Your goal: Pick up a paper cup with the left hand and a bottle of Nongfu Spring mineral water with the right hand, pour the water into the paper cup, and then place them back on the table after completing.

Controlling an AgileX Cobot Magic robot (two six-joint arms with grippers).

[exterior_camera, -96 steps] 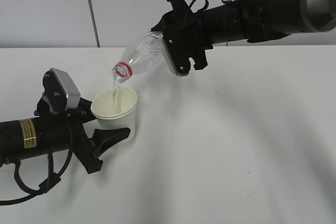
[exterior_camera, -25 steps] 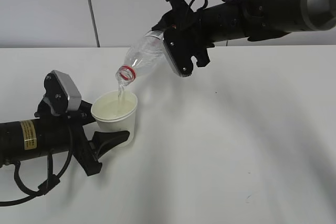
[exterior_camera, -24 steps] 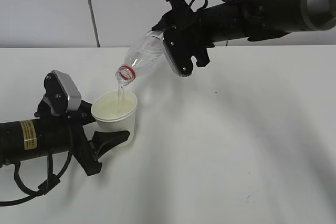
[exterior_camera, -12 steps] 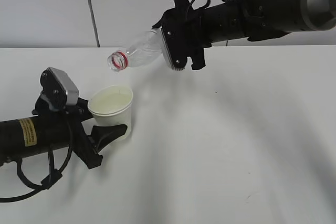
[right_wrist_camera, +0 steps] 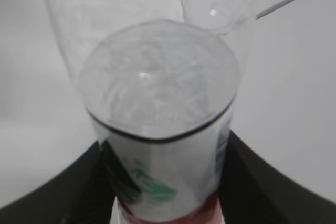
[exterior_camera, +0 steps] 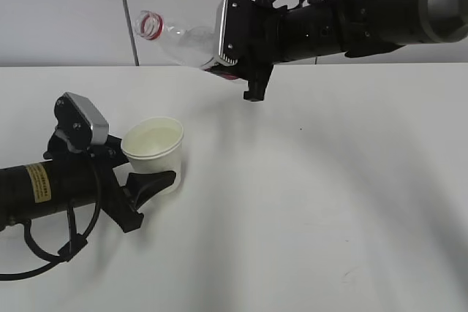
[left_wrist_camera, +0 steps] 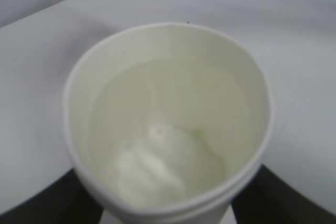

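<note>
The white paper cup (exterior_camera: 153,150) stands at the left of the table (exterior_camera: 329,202), with clear water (left_wrist_camera: 168,129) filling it high. My left hand's gripper (exterior_camera: 146,180) is shut on the cup's lower body; its black fingers (left_wrist_camera: 37,205) show on both sides of the cup (left_wrist_camera: 168,203). My right hand's gripper (exterior_camera: 232,63) is shut on the clear Nongfu Spring bottle (exterior_camera: 179,38), held in the air above the table, tilted with its red-ringed open neck up and to the left. In the right wrist view the bottle (right_wrist_camera: 163,108) sits between the fingers (right_wrist_camera: 58,192), with water in it.
A light grey panelled wall (exterior_camera: 66,12) runs behind the table. The right arm (exterior_camera: 365,16) reaches in from the upper right, the left arm (exterior_camera: 44,191) from the lower left.
The pouring has stopped. My right gripper has turned the bottle from neck-down over the cup to neck-up. The cup has shifted slightly left.
</note>
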